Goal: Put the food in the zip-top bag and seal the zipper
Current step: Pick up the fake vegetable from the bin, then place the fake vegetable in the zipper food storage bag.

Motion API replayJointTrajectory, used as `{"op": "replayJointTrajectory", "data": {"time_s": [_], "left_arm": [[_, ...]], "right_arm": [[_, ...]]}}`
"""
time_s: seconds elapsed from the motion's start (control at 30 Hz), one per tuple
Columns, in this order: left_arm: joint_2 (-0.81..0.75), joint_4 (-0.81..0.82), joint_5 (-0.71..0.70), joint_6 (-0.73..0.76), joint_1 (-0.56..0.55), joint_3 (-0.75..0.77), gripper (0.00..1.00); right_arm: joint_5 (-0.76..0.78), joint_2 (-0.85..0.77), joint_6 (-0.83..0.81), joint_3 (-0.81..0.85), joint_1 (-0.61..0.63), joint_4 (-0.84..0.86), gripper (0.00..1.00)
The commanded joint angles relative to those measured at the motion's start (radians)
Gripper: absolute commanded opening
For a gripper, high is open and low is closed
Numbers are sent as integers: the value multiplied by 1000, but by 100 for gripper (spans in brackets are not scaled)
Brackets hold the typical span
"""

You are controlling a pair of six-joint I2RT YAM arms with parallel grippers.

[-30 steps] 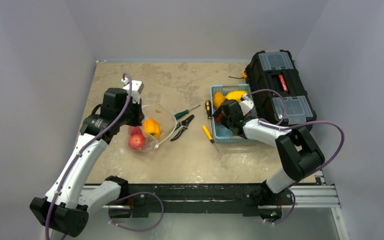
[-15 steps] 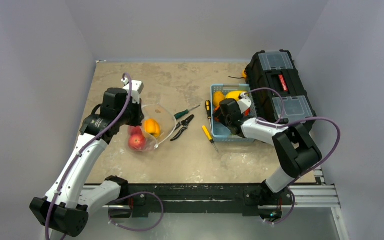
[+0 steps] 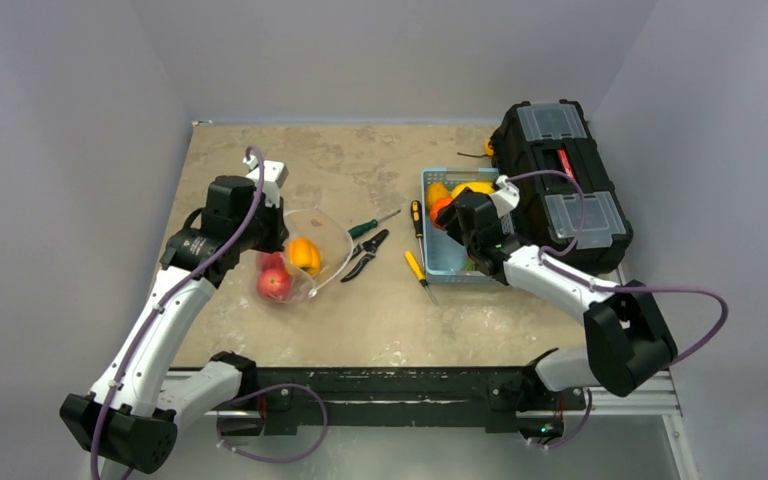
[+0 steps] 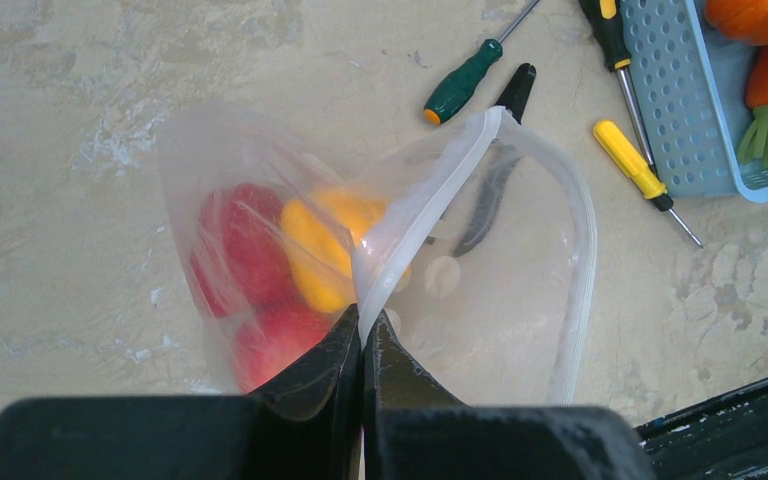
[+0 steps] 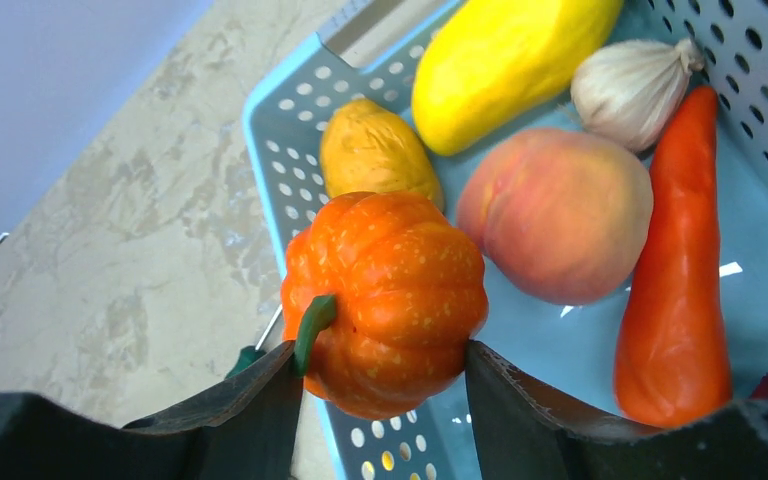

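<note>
— What is changed?
— The pumpkin (image 5: 385, 290) is now raised above the basket (image 5: 290, 130), gripped by the right end effector (image 5: 380, 365).
— The zip-top bag (image 4: 500, 290)?
— Still pinched by the left end effector (image 4: 363, 335), at the surface's (image 3: 360, 330) 9 o'clock.

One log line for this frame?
left tool: shut on zip-top bag rim | right tool: shut on pumpkin at basket | zipper open

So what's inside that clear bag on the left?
Through the zip-top bag show a yellow-orange piece and red fruit. The left hand pinching its edge hides whatever lies beneath it.
</note>
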Motion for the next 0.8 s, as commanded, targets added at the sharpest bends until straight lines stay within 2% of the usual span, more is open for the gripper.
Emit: {"op": "replayJointTrajectory", "data": {"time_s": [0.0,0.3,0.77], "left_arm": [[3,17,4,-7,-1,20,0],[4,15,1,-7,-1,18,0],[6,15,3,-7,-1,19,0]], "right_arm": [[25,-65,-82,-6,-2,5,23],[-1,-102,-188,9,0,11,0],[23,-155,-176,-50,0,36,0]]}}
